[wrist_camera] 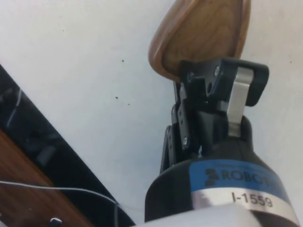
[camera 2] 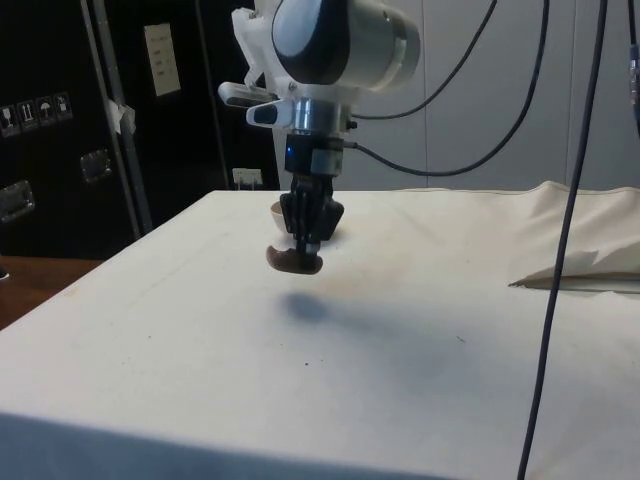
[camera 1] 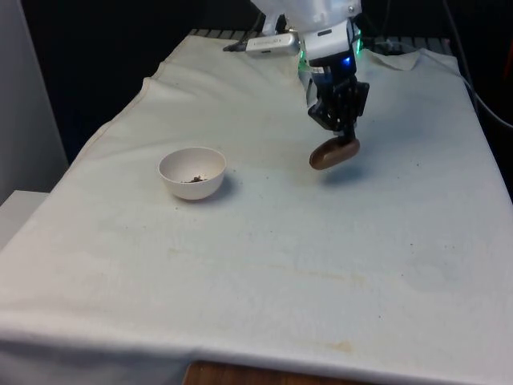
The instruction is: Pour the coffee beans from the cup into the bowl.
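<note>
Front view, listed from its left to its right, for your check. Item one: white bowl (camera 1: 192, 172), standing upright on the white cloth of the worktop (camera 1: 264, 265) towards the front view's left, with a few dark coffee beans (camera 1: 195, 178) lying in its bottom. Item two: bare cloth between the bowl and the arm, faintly stained; you can see that the bowl and the cup are well apart. Item three: brown wooden cup (camera 1: 334, 152), held in the air above the cloth at the front view's right of centre, tilted slightly, with its shadow on the cloth just beneath and beside it. Item four: black pincer (camera 1: 343, 138), pointing down from the white arm and clamped on the cup's rim.

Side view, same order. You will find the pincer (camera 2: 305, 245) hanging over the worktop (camera 2: 400, 330) with the cup (camera 2: 294, 260) at its tip, clear of the cloth, a dark shadow below it. A sliver of the bowl (camera 2: 280, 209) shows just behind the pincer.

Wrist view: the cup (wrist_camera: 201, 33) shows its wood grain, and the fingers (wrist_camera: 236, 97) are closed on its edge.
</note>
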